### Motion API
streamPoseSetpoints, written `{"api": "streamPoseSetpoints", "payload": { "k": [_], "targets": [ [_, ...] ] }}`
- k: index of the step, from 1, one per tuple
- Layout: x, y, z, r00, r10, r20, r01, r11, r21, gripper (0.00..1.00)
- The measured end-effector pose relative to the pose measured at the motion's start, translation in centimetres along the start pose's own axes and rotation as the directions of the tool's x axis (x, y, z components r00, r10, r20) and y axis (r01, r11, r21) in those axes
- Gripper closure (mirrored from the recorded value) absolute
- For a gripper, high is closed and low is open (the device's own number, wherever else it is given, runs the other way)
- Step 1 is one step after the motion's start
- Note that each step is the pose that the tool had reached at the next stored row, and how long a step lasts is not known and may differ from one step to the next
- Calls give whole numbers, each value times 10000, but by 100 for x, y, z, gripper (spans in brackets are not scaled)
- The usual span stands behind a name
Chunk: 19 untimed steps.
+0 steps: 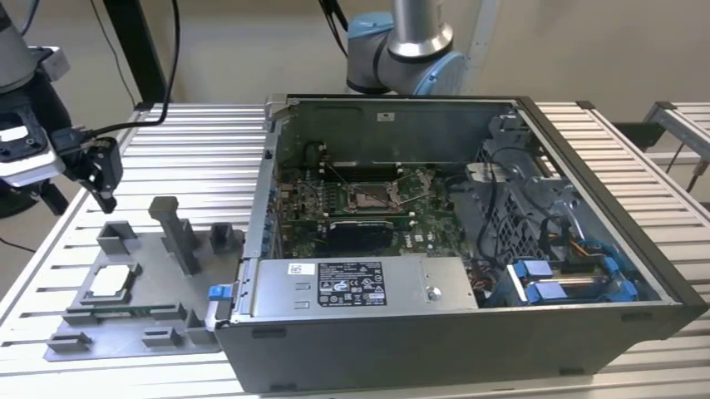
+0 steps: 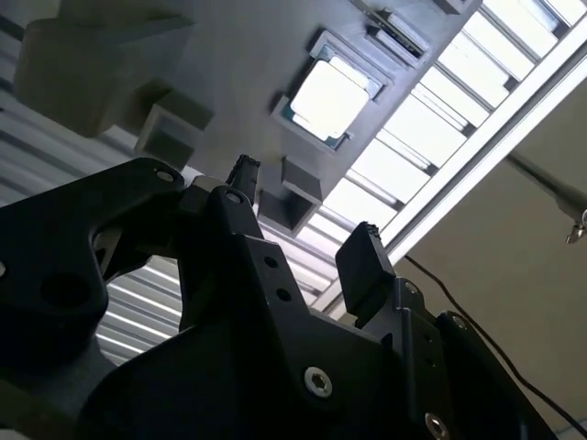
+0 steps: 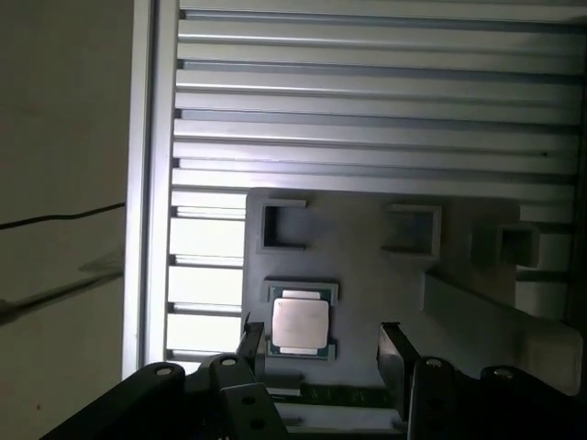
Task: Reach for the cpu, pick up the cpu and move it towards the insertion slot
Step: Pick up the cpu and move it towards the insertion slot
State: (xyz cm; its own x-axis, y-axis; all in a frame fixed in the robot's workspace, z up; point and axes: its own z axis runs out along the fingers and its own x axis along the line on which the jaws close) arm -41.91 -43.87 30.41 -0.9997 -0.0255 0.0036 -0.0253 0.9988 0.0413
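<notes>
The cpu [image 1: 111,283] is a small square chip with a silvery top and a thin green rim. It lies flat in a recess of the grey plastic tray [image 1: 145,337] at the exterior view's left. My gripper [image 1: 102,193] hangs in the air above the tray's far end, well above the chip. It is open and holds nothing. In both wrist views the cpu [image 2: 328,96] [image 3: 300,323] sits beyond the spread black fingers [image 2: 367,261] [image 3: 394,353]. The insertion slot [image 1: 372,197], a silver-framed socket, sits on the green board inside the open computer case [image 1: 466,332].
Grey posts [image 1: 178,233] rise from the tray beside the cpu. A green memory stick [image 1: 122,312] lies in the tray's near part. The case wall [image 1: 261,191] stands between tray and socket. Another arm's base [image 1: 400,50] is behind the case. The table is slatted metal [image 1: 199,141].
</notes>
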Motion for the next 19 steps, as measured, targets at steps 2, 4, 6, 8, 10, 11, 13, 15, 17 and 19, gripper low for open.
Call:
{"api": "streamPoseSetpoints", "payload": {
  "k": [2, 4, 6, 8, 10, 11, 13, 15, 17, 19],
  "targets": [
    [-1, -2, 26, 10000, -2, -2, 2, 10000, -1, 0],
    [-1, -3, 51, 10000, -1, -9, 1, 10000, 0, 0],
    [-1, -3, 76, 10000, 0, -15, 0, 10000, 0, 0],
    [-1, -4, 101, 10000, 0, -19, 0, 10000, -1, 0],
    [-1, -5, 125, 10000, 1, -26, -1, 10000, -1, 0],
    [-1, -6, 136, 10000, 1, -30, -1, 10000, -1, 0],
    [0, -6, 159, 10000, 2, -39, -2, 10000, 0, 0],
    [-1, -8, 181, 10000, 1, -49, -1, 10000, -1, 0],
    [-1, -8, 201, 10000, 2, -54, -2, 10000, -1, 0],
    [0, -9, 221, 10000, 2, -58, -2, 10000, -1, 0]
  ]
}}
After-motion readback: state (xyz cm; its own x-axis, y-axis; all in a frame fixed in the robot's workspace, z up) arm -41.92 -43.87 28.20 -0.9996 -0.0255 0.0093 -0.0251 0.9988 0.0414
